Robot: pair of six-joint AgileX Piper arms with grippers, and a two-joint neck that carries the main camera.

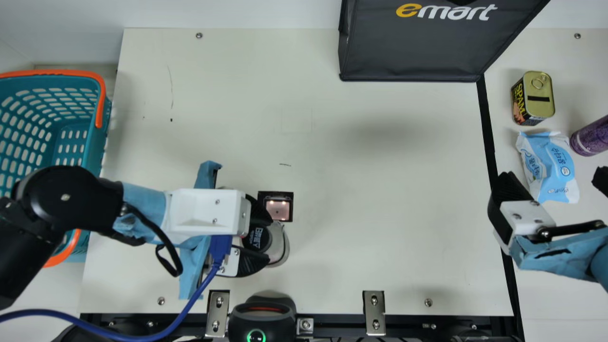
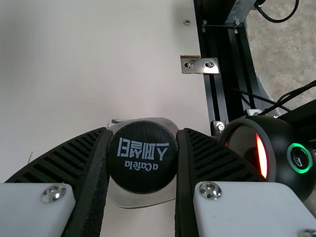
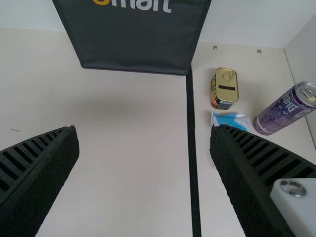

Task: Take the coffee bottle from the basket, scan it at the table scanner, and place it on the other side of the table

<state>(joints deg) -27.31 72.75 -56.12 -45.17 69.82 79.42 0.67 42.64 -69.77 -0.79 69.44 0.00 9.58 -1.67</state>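
Observation:
In the main view my left gripper [image 1: 256, 237] is shut on the black cap of the coffee bottle [image 1: 278, 244], beside the small square scanner window [image 1: 278, 209] in the table and above the black scanner [image 1: 262, 320] at the front edge. The left wrist view has the bottle's round dark cap [image 2: 142, 157] squeezed between the fingers of my left gripper [image 2: 142, 158]. Over the table's right part, my right gripper [image 1: 553, 183] stands open; its own wrist view likewise has the right gripper [image 3: 144, 131] with widely parted fingers and nothing between them.
The teal basket [image 1: 102, 137] with orange handles is at the left. A dark bag [image 1: 408, 47] stands at the back. Right of the black tape line are a meat can [image 1: 534, 98], a blue-white packet [image 1: 548, 166] and a purple can [image 1: 591, 137].

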